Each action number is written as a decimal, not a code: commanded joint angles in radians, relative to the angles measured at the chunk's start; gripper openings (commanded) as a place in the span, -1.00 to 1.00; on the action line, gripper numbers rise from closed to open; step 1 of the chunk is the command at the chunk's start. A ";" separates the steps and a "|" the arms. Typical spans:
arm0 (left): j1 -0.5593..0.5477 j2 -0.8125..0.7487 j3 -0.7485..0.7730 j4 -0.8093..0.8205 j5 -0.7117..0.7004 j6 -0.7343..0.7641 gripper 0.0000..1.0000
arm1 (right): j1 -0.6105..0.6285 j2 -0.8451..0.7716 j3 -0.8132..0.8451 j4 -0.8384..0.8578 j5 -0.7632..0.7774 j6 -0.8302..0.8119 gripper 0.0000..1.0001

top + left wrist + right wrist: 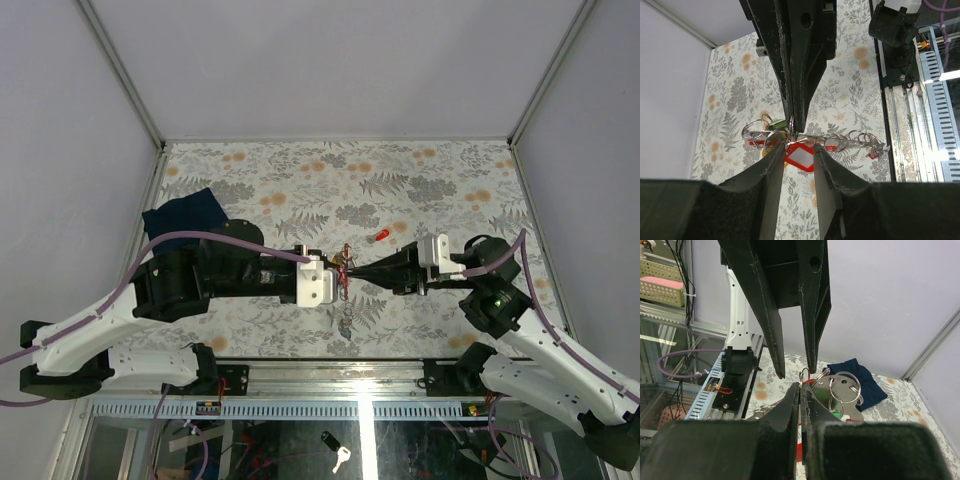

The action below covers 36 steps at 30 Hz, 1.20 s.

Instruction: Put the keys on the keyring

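Keyring, a thin metal ring with a flat grey fob: it hangs in the air above the middle of the floral-patterned table, somewhat toward the near edge, in one bunch with the keys, which are small metal pieces on split rings with coloured plastic tags.

Right gripper: jaws together. A ring wire leaves its tip, so I judge the keyring pinched there.

Left gripper: jaws part-way apart, with a red plastic tag, white-faced, beyond their tips. The gap is open and the tag meets neither pad. I judge nothing clamped there.

Governing relation: the two grippers face each other tip to tip along a line parallel to the near edge, left from the left side and right from the right. The bunch sits at that meeting point, so neither arm is nearer. The bunch's long axis runs crosswise to that line, from the far edge toward the near edge, with its near end drooping below the left gripper.

Judgement: the coming move turns on closing the left gripper on the ring at the right gripper's tip. Several rings overlap at the tips, and which wire belongs to which cannot be told.

Also present: a small red piece lying on the table beyond the grippers, and a dark blue cloth toward the left edge.
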 commanded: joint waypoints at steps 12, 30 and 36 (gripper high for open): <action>0.001 0.018 0.015 0.048 0.003 0.001 -0.38 | 0.005 -0.026 0.056 0.097 -0.041 0.019 -1.00; 0.006 0.015 0.019 0.018 -0.001 0.003 -1.00 | 0.006 -0.046 0.037 0.168 0.000 0.049 -1.00; 0.006 0.008 0.004 0.031 -0.018 -0.004 -1.00 | 0.006 -0.045 0.021 0.234 0.037 0.091 -1.00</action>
